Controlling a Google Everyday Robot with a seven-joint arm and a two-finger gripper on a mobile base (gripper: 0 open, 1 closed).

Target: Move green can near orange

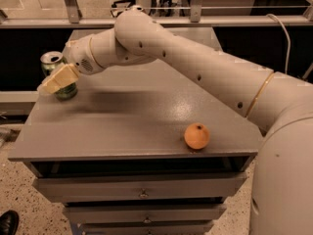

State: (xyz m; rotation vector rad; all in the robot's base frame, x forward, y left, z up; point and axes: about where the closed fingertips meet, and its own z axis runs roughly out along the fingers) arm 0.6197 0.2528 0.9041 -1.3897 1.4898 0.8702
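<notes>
The green can (pixel 53 61) stands upright at the far left of the grey tabletop (pixel 137 116), its silver top showing. My gripper (pixel 58 79), with pale yellowish pads, is right at the can and overlaps the front of its body. Only the can's top and base show around it. The orange (pixel 196 135) lies near the table's front right edge, far from the can. My long white arm (pixel 195 62) reaches across the table from the right.
The tabletop sits on a cabinet with drawers (pixel 142 187) below the front edge. A metal railing (pixel 220 21) runs behind the table. A dark shoe (pixel 7 223) shows on the floor at lower left.
</notes>
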